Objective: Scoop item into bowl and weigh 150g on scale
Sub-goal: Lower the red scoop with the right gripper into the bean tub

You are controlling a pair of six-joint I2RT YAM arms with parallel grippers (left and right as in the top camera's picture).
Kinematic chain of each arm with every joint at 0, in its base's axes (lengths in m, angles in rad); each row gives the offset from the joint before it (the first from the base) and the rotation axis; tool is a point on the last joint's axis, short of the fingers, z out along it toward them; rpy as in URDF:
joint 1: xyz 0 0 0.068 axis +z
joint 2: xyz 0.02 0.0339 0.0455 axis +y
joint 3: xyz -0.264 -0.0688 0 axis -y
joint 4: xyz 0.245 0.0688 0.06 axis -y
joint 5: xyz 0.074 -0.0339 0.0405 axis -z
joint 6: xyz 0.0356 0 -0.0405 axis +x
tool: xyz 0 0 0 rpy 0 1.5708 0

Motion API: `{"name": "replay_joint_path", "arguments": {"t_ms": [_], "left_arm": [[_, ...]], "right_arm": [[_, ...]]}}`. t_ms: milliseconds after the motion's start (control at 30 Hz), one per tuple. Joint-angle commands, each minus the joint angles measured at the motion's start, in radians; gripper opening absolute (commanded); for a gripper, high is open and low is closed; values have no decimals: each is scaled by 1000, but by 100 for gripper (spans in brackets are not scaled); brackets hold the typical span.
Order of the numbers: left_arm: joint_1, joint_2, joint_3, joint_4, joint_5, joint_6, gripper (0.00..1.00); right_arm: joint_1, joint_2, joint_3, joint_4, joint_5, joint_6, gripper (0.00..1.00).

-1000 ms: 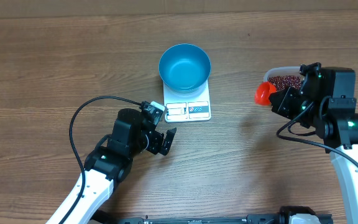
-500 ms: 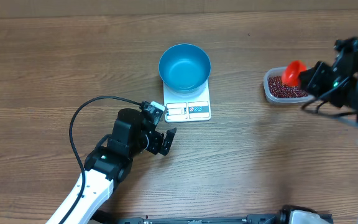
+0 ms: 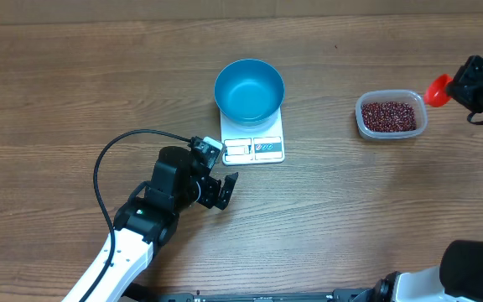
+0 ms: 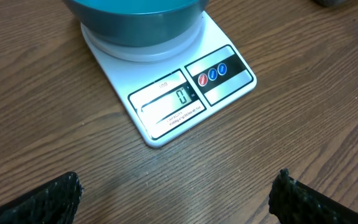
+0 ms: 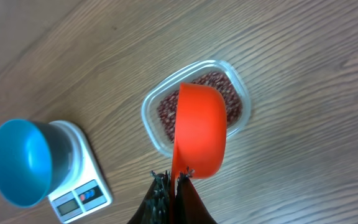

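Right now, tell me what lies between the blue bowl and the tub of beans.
Nothing but bare wooden table, as the overhead view shows: the bowl sits on the scale, the tub stands apart.

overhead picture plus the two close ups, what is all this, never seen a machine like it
It is a robot with two arms at a wooden table. One picture looks down from above. The other two come from a camera on each wrist.

The left pincer is open and empty. It is near a white scale that carries an empty blue bowl, and the scale's display shows zero.

On the right stands a clear tub of red-brown beans. The right pincer is shut on the handle of an orange scoop, which sits just off the tub's right side.
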Motion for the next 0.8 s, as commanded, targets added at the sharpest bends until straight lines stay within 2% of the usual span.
{"name": "replay_joint_path", "arguments": {"t_ms": [0,167,433,767], "left_arm": [[-4,-2,4,4,12,-9,100],[-4,-2,4,4,12,-9,99],[-4,-2,4,4,12,-9,100],[-4,-2,4,4,12,-9,100]], "right_arm": [[2,22,32,10,8,-101,4],[2,82,15,13,-4,-227,4],[2,161,-4,17,-48,-348,4],[2,227,-6,51,-43,-421,4]]}}
